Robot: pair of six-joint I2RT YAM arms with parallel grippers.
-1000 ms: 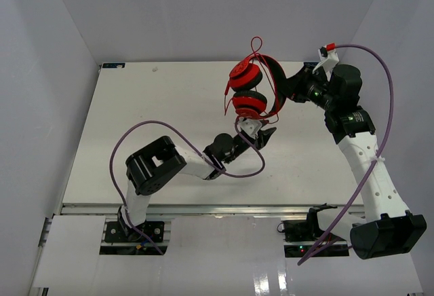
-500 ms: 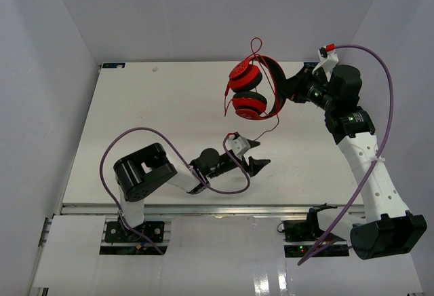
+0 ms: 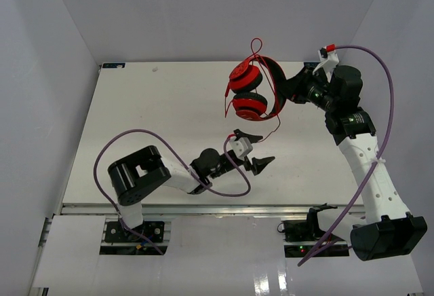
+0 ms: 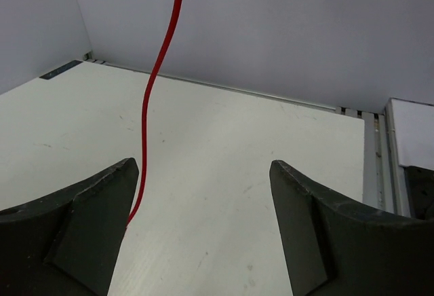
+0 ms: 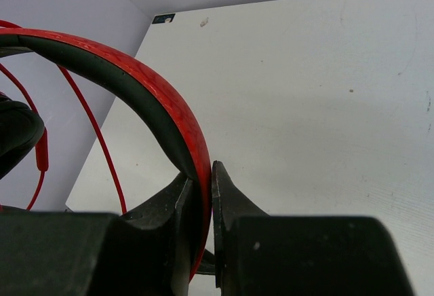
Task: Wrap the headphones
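The red headphones hang in the air over the far right part of the table, ear cups to the left. My right gripper is shut on their red and black headband, which is pinched between the fingertips of the right gripper. The thin red cable loops over the headband and trails down. Below the headphones, my left gripper stands wide open. In the left wrist view the cable drops beside the left finger of the left gripper, with nothing between the fingers.
The white table is boxed in by pale walls on three sides. A thick purple robot cable loops under the left wrist, and another arcs beside the right arm. The table's right edge with a metal rail lies ahead of the left gripper.
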